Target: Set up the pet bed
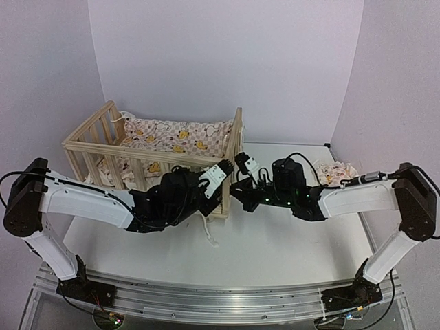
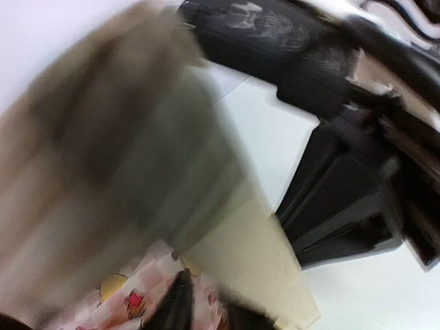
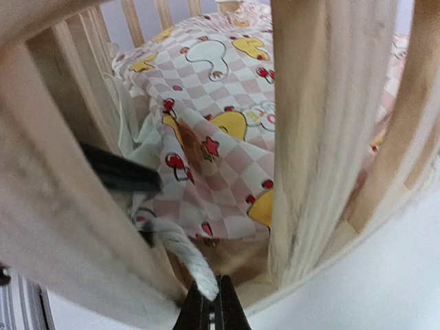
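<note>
Looks like the tie-down step: right gripper (image 3: 208,311) is clamped on the cushion (image 3: 220,103)'s white cord (image 3: 180,249) at the pet bed (image 1: 89,141)'s corner slats. Left gripper (image 1: 220,173) is partly open, but too blurry, can't tell if it's still moving. Next move probably means looping the cord round a slat.

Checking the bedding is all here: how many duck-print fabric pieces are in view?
2. The cushion lies inside the pet bed. The small pillow sits on the table, just beyond the right arm. More may be hidden.

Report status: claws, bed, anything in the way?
Right claw shut on cord at bed end. Left claw beside it, partly open, view blurred. Cushion in bed. Slats crowd right claw.
</note>
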`<state>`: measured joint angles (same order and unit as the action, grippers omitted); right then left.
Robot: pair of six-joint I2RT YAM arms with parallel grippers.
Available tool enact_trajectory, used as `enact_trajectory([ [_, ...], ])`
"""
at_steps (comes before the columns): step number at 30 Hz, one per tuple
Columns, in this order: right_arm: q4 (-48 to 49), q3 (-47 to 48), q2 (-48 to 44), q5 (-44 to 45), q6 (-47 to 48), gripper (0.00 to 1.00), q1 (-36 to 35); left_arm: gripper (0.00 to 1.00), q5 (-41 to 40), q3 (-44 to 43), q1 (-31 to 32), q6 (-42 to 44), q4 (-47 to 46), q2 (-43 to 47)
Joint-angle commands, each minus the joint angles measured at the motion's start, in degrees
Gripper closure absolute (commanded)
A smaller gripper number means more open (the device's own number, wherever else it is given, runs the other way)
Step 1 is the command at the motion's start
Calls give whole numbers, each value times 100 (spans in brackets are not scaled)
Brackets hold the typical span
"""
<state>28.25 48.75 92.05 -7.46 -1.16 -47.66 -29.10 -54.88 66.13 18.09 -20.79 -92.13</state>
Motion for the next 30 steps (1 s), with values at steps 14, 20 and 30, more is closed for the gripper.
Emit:
enact_trajectory([
  [14, -4318, -600, -2124, 980, -1826, 100, -22, 47, 2890, 854, -163, 356, 683, 1397],
  [20, -3455, -1077, -2060, -142, -2606, 100, -28, 52, 3083, 1292, -162, -1289, 1227, 1711],
  [30, -471, -1713, -1043, -943, -4522, 100, -162, 50, 3092, 2413, -148, -2959, -74, 1263],
])
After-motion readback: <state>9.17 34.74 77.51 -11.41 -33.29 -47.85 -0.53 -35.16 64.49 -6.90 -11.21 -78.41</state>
